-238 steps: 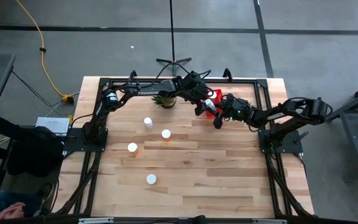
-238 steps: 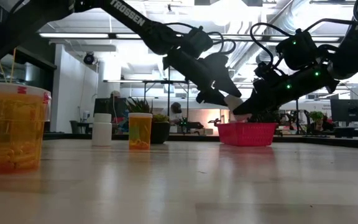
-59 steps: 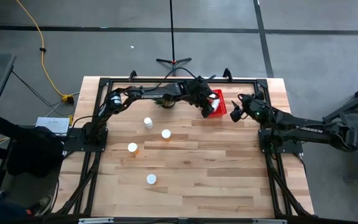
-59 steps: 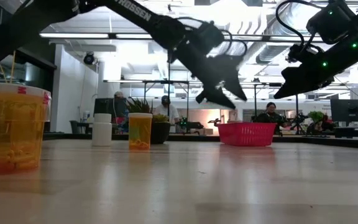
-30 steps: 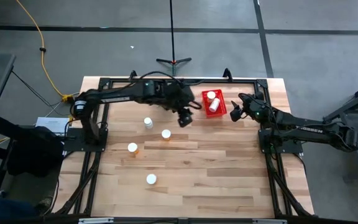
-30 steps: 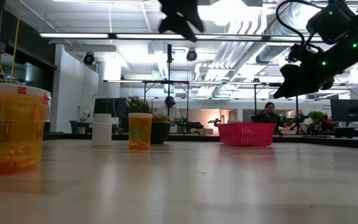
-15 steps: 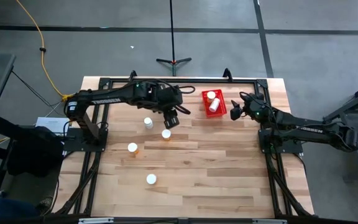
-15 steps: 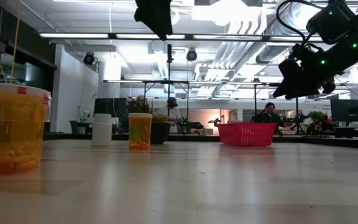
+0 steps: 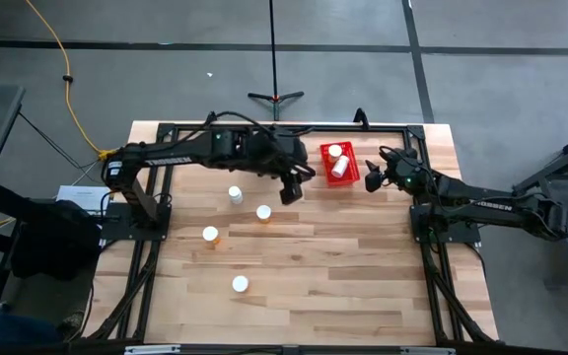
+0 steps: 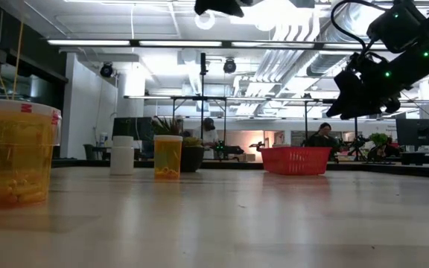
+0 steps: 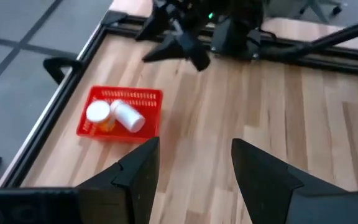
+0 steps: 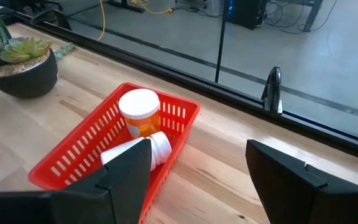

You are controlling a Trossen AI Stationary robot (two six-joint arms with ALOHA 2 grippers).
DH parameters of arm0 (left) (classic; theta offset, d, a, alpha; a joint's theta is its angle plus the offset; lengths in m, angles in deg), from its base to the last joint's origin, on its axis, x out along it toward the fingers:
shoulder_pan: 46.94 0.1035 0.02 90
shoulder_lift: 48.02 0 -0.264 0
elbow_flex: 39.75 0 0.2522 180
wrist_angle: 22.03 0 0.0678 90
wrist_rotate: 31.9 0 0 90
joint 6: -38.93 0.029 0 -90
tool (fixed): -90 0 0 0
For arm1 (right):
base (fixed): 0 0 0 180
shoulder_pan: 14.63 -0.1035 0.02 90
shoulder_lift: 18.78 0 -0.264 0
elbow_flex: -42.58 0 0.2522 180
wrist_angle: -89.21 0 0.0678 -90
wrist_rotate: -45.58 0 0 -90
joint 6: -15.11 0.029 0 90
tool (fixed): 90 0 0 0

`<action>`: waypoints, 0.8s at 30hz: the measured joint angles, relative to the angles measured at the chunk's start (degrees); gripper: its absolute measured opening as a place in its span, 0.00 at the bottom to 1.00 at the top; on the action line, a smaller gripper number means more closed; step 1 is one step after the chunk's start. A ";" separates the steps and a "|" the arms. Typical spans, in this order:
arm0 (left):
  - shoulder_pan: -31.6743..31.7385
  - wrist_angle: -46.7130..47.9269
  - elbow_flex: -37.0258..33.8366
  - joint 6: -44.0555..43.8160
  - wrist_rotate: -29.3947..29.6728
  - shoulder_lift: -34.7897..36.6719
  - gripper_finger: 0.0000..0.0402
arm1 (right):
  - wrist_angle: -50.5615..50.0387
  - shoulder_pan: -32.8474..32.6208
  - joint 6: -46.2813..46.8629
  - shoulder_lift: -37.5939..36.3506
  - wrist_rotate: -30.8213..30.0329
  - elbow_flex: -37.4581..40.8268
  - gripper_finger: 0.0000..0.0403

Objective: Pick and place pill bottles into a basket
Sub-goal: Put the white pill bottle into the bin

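Observation:
The red basket [image 9: 325,168] stands at the table's far right and holds two pill bottles: one upright [image 12: 140,111], one lying on its side [image 12: 143,149]. Several more white-capped bottles stand on the table: [image 9: 235,194], [image 9: 263,212], [image 9: 210,234], [image 9: 240,284]. My left gripper [image 9: 289,192] hangs open and empty above the table, between the basket and the nearest loose bottle; its wrist view shows the open fingers [image 11: 194,146] and the basket [image 11: 120,118]. My right gripper [image 9: 373,177] is open and empty, just right of the basket [image 12: 199,148].
A potted plant [image 12: 17,68] stands left of the basket at the far edge, mostly hidden under my left arm in the high view. A black frame [image 9: 402,126] runs round the table. Bare wood lies at the near right [image 9: 363,276].
My left gripper has swung toward the table's left, away from the basket, and then a little back toward the right, staying open and rising high above the table. My right arm has drawn back from the basket toward the right.

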 joint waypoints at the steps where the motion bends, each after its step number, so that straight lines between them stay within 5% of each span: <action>1: -0.05 0.00 0.00 0.44 0.01 0.00 0.58 | -0.19 0.00 0.00 0.00 0.00 0.00 0.63; 7: -0.70 3.70 -2.49 0.67 0.83 3.45 0.58 | -0.48 0.00 -0.03 0.00 -1.04 0.07 0.63; 16: -0.65 -5.67 -24.71 -2.36 6.13 21.44 0.58 | -0.77 0.00 -0.04 0.00 -1.13 0.07 0.63; 24: -0.65 -1.51 -36.40 -0.50 5.00 28.74 0.58 | -1.16 0.00 -0.04 0.00 -0.71 0.07 0.63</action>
